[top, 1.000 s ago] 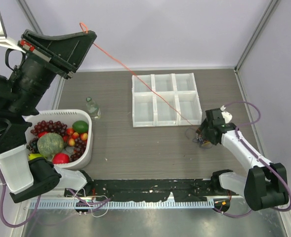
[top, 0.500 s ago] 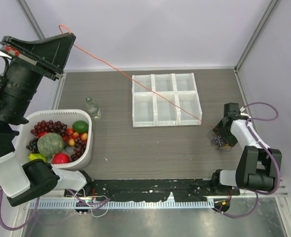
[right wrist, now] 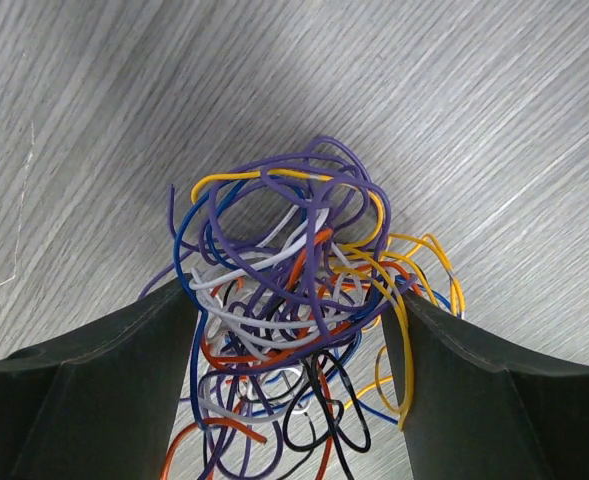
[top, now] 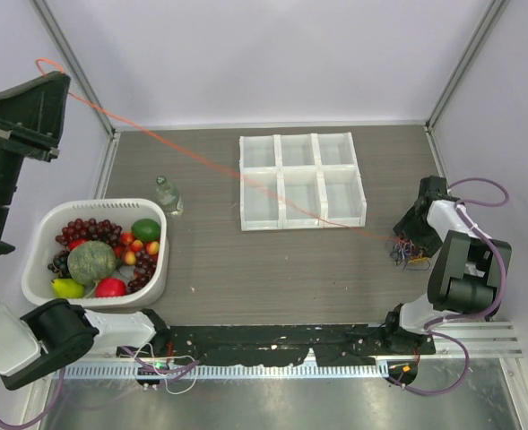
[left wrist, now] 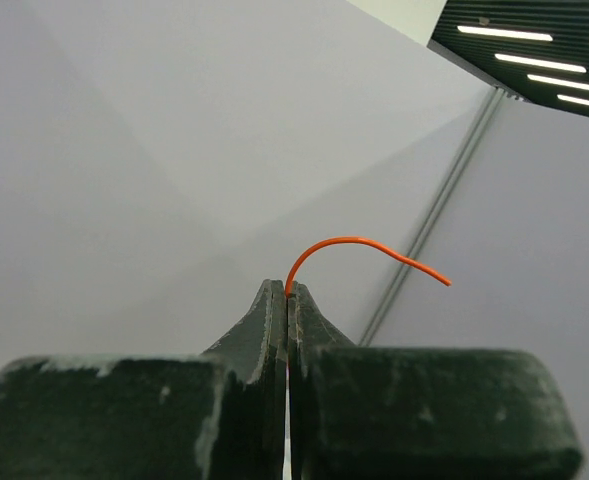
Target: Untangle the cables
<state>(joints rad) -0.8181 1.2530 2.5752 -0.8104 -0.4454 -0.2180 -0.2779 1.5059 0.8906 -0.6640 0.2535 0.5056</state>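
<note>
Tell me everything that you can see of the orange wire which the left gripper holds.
The orange wire is hair-thin and flexible. The shut left gripper pinches it near its end; a short free tip curves past the fingers. From there, high at the left, it runs nearly straight, diagonally above the white tray, down into the tangled bundle at the right.

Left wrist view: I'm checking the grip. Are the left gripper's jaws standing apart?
No, the left gripper has its jaws pressed together, pinching the orange cable.
</note>
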